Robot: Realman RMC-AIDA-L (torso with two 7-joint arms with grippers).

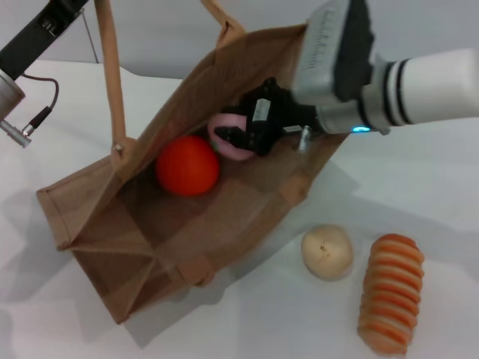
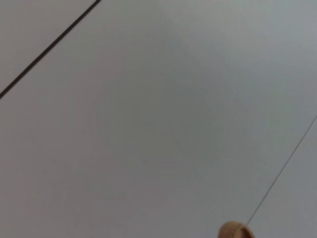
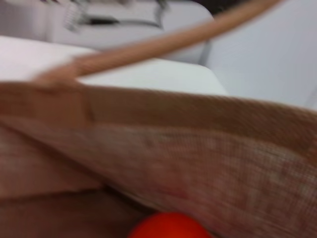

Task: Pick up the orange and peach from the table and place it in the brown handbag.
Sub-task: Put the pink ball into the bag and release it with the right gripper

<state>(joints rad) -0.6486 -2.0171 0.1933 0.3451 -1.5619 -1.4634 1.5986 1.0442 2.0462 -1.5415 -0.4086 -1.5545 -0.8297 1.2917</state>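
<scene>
My right pincer [image 1: 238, 142] is inside the mouth of the brown handbag [image 1: 105, 247], clamped on the peach [image 1: 227, 126]. The orange [image 1: 187, 165] already lies in the bag, just beside the peach. My left arm is raised at the far left holding a bag handle [image 1: 112, 82]; its pincer is out of view.

Even, soft, bright light fills the head view. The white table [image 1: 419, 187] shows no glare. The brown handbag [image 1: 112, 247] casts a faint grey shadow on its near side, and its inside is dimmer. The orange [image 1: 187, 165] carries a dull highlight. The beige fruit [image 1: 327, 252] and striped loaf [image 1: 390, 292] look slightly soft. The right wrist view is heavily blurred, the woven cloth [image 3: 198, 163] smeared. The left wrist view is a flat grey crossed by thin dark lines.
</scene>
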